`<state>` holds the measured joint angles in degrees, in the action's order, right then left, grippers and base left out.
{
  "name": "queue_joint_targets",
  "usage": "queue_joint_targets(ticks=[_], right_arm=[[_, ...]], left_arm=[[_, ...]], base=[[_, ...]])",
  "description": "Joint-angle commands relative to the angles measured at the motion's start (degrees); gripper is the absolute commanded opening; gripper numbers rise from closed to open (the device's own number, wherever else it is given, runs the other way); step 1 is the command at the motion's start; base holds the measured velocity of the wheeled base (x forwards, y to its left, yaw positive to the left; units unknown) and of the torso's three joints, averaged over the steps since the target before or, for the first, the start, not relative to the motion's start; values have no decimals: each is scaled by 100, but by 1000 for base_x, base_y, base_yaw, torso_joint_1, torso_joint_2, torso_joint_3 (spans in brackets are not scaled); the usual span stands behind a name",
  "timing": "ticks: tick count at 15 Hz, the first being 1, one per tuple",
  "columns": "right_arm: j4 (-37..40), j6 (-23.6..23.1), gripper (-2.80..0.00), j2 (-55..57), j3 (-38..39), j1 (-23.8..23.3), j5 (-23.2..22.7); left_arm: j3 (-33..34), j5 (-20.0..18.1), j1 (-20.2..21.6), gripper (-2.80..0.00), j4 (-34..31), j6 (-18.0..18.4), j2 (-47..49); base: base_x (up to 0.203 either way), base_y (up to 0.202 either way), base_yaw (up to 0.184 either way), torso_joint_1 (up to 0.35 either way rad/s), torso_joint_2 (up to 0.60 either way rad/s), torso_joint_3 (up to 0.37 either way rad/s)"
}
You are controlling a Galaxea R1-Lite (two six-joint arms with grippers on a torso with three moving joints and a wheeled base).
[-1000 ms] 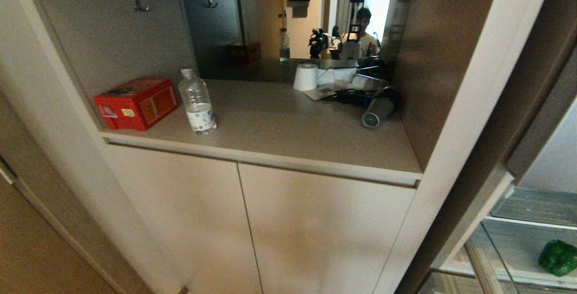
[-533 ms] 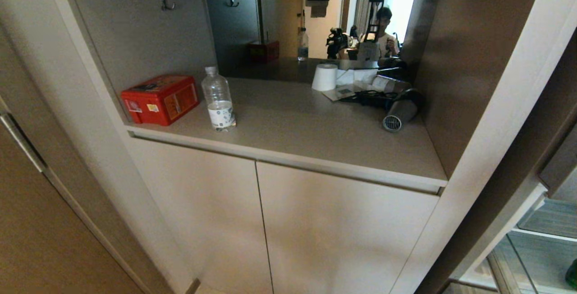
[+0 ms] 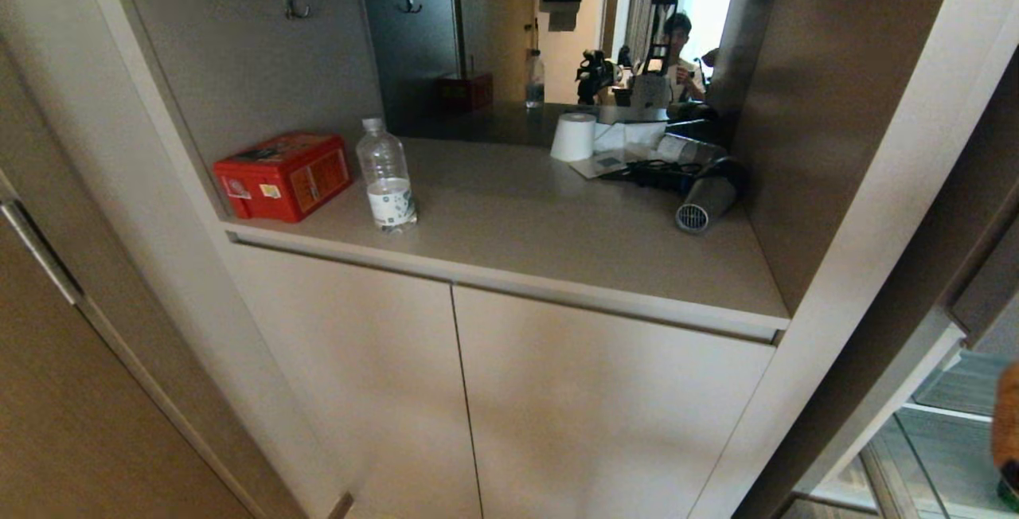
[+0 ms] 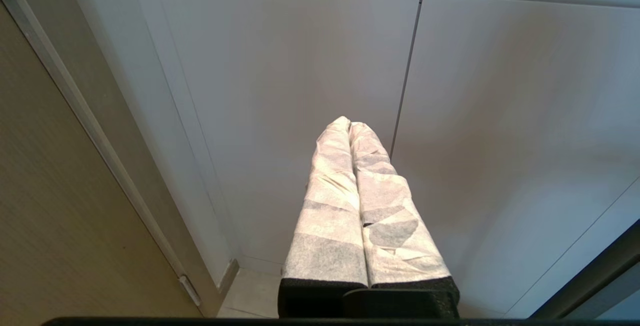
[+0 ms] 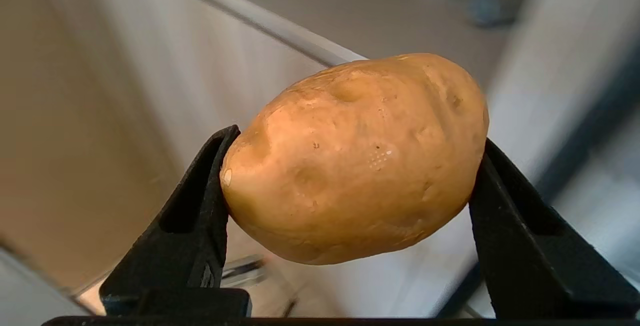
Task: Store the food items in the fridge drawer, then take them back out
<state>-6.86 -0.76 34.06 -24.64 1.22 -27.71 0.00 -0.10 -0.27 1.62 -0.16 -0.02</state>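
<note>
A golden-brown potato (image 5: 355, 161) fills the right wrist view, and my right gripper (image 5: 357, 141) is shut on it, one black finger on each end. In the head view the potato (image 3: 1009, 411) peeks in at the far right edge, above the open fridge drawer (image 3: 915, 455). A sliver of the green bell pepper (image 3: 1013, 493) shows in the bottom right corner below it. My left gripper (image 4: 348, 123) is shut and empty, its white-wrapped fingers held before the pale cabinet doors (image 4: 280, 91).
A niche counter (image 3: 557, 240) holds a red tin box (image 3: 283, 175), a clear water bottle (image 3: 386, 177), a paper roll (image 3: 573, 137) and a hair dryer (image 3: 704, 200). A mirror (image 3: 557, 41) behind reflects a person. A white post (image 3: 860, 264) separates cabinet and fridge.
The head view swung left, pushing the fridge drawer and pepper almost out of view. The potato in my right gripper has risen into the right edge of the head view.
</note>
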Motion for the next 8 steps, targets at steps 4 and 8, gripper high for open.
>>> queue_joint_targets(ticks=[4,8], right_arm=[[-899,158,-280,2888,-1044,1018,-426],[-1424,198,-280,4366,-1673,1838,3]], left_arm=[[62,1,0,-280,5,-2,2],[62,1,0,-280,5,-2,2]], base=[[0,0,0,0,0,0],[0,0,0,0,0,0]])
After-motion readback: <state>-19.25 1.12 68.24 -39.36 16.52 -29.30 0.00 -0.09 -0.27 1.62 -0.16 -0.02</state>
